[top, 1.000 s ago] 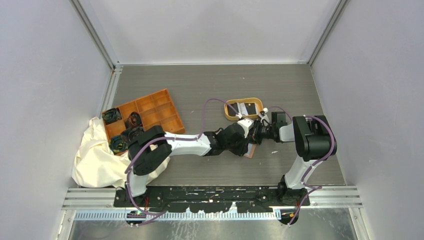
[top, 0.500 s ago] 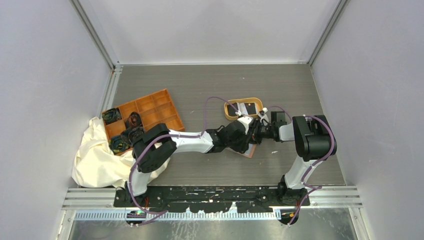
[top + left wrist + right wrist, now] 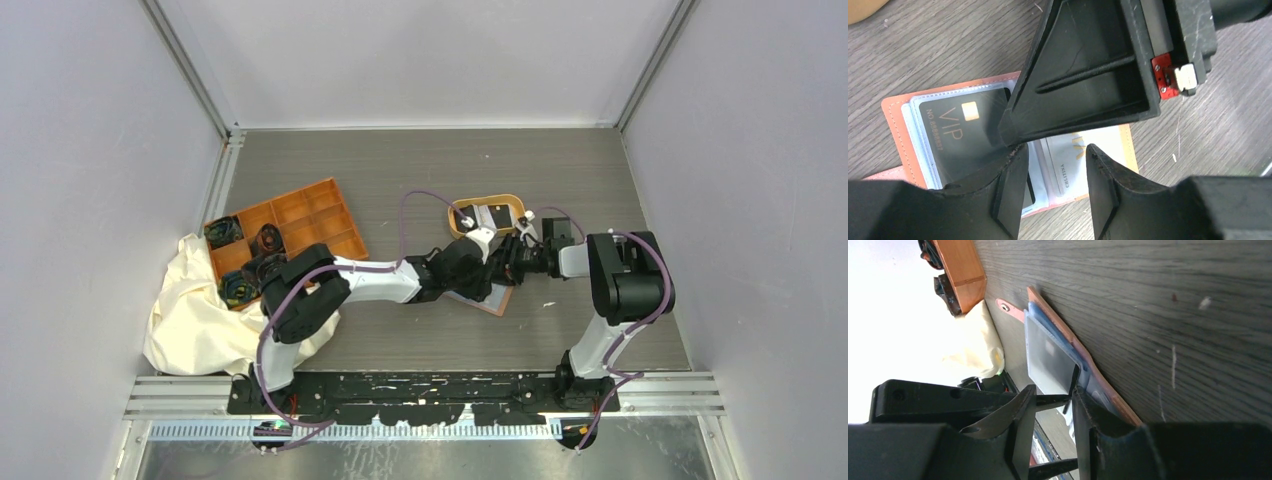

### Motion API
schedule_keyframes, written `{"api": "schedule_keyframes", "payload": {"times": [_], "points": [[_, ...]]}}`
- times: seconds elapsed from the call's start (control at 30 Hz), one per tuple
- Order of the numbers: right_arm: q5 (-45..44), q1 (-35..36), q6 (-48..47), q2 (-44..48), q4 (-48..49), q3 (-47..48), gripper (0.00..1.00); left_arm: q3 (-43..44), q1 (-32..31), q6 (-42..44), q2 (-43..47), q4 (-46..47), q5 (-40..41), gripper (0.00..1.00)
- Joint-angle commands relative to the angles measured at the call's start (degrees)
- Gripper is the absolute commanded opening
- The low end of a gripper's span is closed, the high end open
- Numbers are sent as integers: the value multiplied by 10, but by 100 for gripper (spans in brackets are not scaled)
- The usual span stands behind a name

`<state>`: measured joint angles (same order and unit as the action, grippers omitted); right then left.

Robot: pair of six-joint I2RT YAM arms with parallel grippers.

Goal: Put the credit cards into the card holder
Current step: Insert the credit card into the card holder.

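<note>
Top view: noted card holder (image 3: 487,300) lying open on the table, a little right of the middle and toward the near edge, mostly covered by both wrists meeting over it. Logged oval tray (image 3: 490,198) just beyond it toward the far edge, with two dark cards and white ones between them inside (visible in this view alone). Also orange compartment tray (image 3: 300,215) by the left edge and cloth (image 3: 195,320) at the near left corner.

Left wrist view: gives the holder's contents, unreadable from above. Found black VIP card (image 3: 960,137) seated in the left clear pocket and white card (image 3: 1088,150) in the right pocket. Left gripper (image 3: 1054,150) released, jaws apart over the fold, nothing between them. One finger (image 3: 1088,70) of the right gripper close above the holder, hiding its middle.

Right wrist view: gives the side-on angle only. Holder flat on the table, snap tab (image 3: 1008,307) sticking out past its end, clear sleeve lifted slightly. Right gripper (image 3: 1054,392) part-open at the holder's edge. Thin dark sliver between the jaws, lying against one finger, not pinched from both sides. Cannot tell whether a card or part of the other gripper.
</note>
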<state>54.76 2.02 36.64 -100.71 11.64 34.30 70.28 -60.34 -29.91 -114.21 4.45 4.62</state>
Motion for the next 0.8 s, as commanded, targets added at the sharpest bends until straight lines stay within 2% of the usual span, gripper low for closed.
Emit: {"api": "schedule_keyframes", "payload": {"times": [0.0, 0.1, 0.27, 0.37, 0.5, 0.6, 0.7, 0.77], "points": [[-8, -5, -56, 44, -65, 31, 40, -33, 6, 17, 55, 64, -41, 47], [-12, -7, -94, 67, -109, 44, 43, -66, 6, 36, 103, 97, -82, 44], [-4, -12, -179, 102, -215, 77, 43, -139, 7, 86, 188, 111, -74, 44], [6, -12, -262, 140, -296, 114, 41, -188, 22, 105, 237, 113, -80, 46], [0, -13, -433, 218, -417, 161, 39, -271, 85, 77, 297, 164, -141, 52], [-19, -10, -553, 306, -436, 157, 38, -326, 142, 20, 317, 233, -207, 72], [-4, 7, -714, 378, -422, 126, 38, -336, 188, -5, 307, 254, -280, 75], [11, 24, -839, 403, -421, 109, 39, -334, 210, -17, 296, 263, -325, 72]]}}
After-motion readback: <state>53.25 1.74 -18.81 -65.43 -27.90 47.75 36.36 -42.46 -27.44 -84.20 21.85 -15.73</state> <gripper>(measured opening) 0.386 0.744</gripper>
